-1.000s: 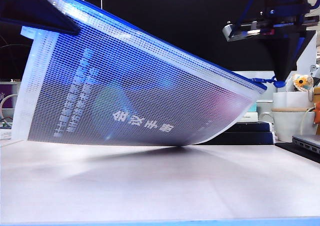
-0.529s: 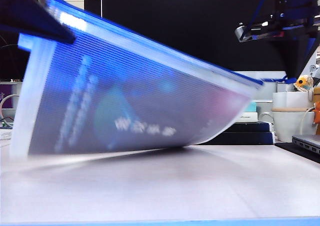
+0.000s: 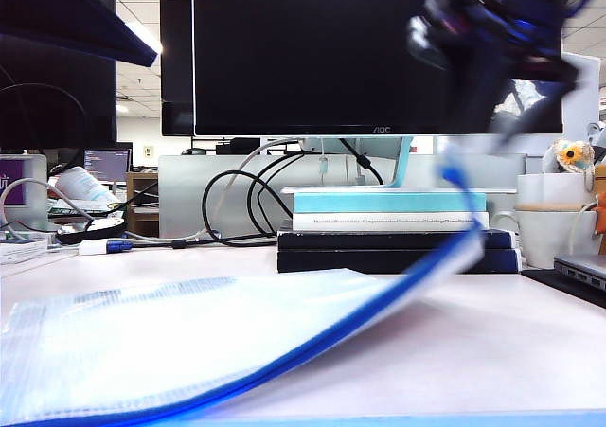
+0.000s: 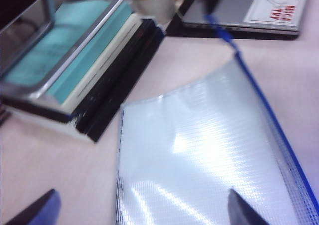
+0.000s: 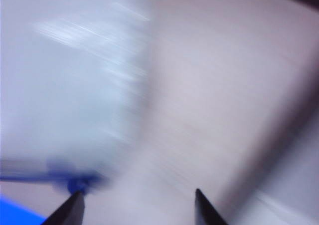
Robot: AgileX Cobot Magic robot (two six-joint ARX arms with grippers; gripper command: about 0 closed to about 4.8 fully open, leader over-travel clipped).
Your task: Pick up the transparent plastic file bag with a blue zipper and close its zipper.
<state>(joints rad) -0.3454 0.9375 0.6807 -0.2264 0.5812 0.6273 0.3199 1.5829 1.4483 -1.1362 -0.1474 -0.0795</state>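
The transparent plastic file bag is down on the counter, lying mostly flat along the near edge toward the left corner, with its right end curling up off the surface. The blue zipper runs along the bag's near long edge and sweeps upward to the right, where the blurred blue pull hangs in the air just under the right gripper. That right gripper is a smear of motion high above the right half of the counter; in its wrist view the two dark fingertips stand well apart with nothing between them, the blue pull just beside one tip. The left gripper hovers above the bag's left part, fingers spread wide, tips clear of the mesh surface, gripping nothing. Behind the bag, toward the back edge, sits a stack of books, teal cover on top, black ones below. A white mug stands at the right edge, a laptop near it.
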